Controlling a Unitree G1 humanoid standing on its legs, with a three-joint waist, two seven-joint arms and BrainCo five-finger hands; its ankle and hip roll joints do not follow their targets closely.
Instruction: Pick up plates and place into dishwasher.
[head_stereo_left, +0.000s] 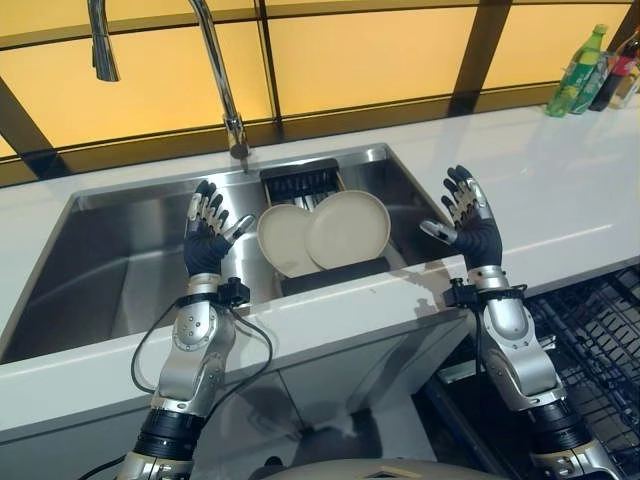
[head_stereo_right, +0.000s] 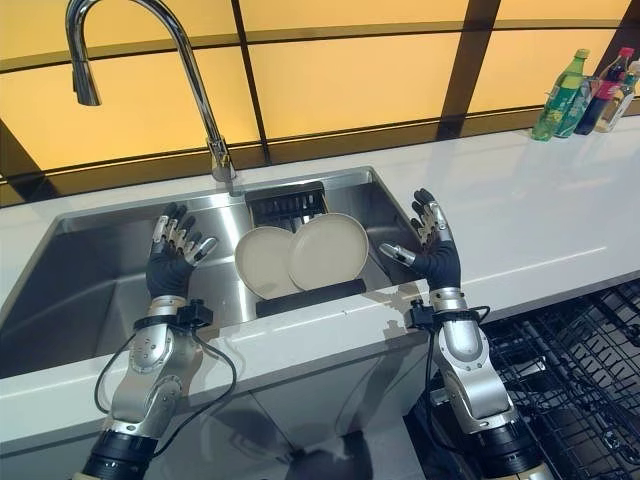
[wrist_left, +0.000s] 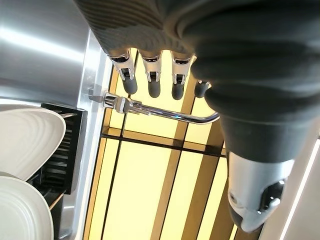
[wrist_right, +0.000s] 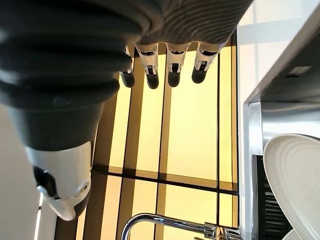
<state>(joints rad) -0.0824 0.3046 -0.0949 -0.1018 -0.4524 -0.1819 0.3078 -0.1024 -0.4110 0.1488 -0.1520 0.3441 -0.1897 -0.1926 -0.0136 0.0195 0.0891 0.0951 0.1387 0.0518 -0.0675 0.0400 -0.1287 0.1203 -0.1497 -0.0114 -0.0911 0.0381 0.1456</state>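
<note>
Open hands (head_stereo_left: 208, 240) (head_stereo_left: 470, 225) flanking 2 plates (head_stereo_left: 325, 232)

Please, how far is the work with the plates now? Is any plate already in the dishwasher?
Nothing looks done: both plates lean in the black rack in the sink. Nothing is in hand: the left robot hand and right robot hand are raised, open, either side of them. Left: grasp each plate and carry it to the dishwasher rack, whose visible part holds no plate.
</note>
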